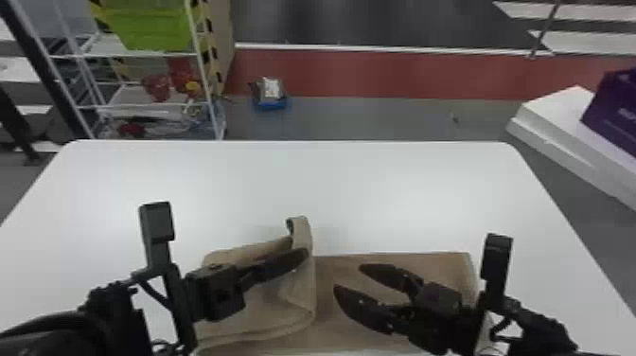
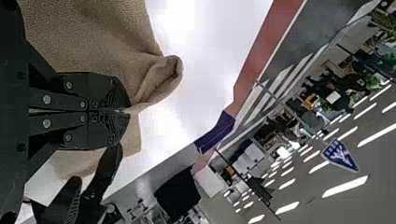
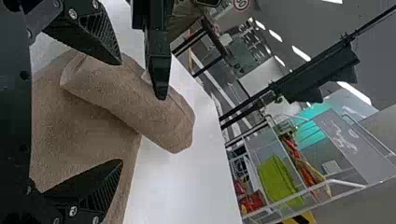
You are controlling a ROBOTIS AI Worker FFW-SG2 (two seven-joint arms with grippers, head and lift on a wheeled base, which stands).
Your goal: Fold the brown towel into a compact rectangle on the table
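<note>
One fold looks partway done on the towel [image 1: 388, 265] at six o'clock on the desk [image 1: 378, 189], left fingers [image 1: 284, 265] clamped on its lifted flap [image 1: 304, 234] around seven, right fingers [image 1: 357, 303] apart near five, so I'd guess next is easing it down toward three, then letting go.

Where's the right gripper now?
The right gripper hangs open in the head view's right half, over the flat part of the brown towel, right of the raised fold.
</note>
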